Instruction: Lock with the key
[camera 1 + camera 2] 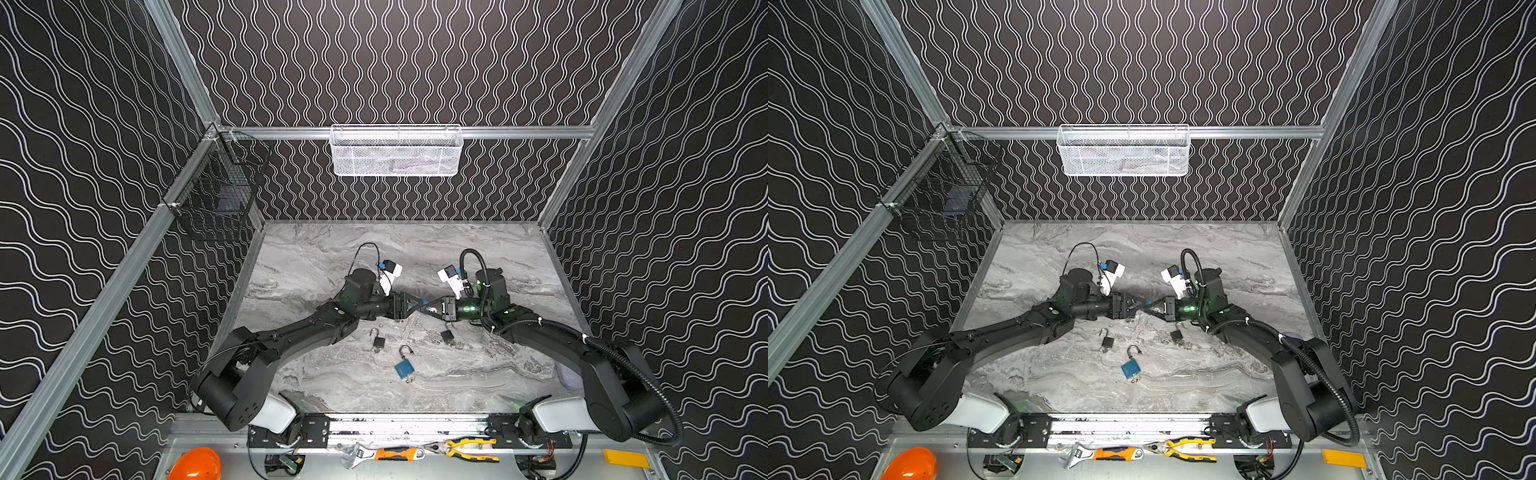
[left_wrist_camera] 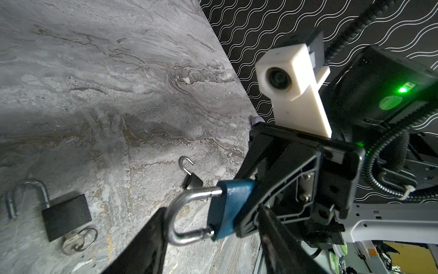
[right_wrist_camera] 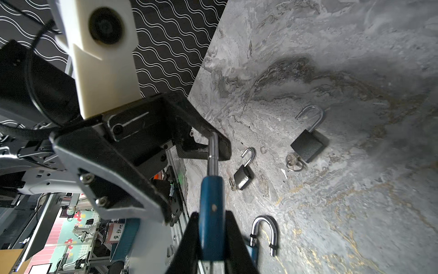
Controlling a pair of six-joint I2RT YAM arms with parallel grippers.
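Padlock (image 2: pixel 227 208) (the blue one) sits mid-air above the table (image 2: pixel 94 95), body pinched by the right gripper (image 3: pixel 211 215). The left gripper (image 2: pixel 211 210) is spread lengthwise round it, w/ one finger on the shackle (image 2: pixel 175 213) bow. The shackle stands up out of the body; not latched. Prob. left: the key turn. A key shows on it.
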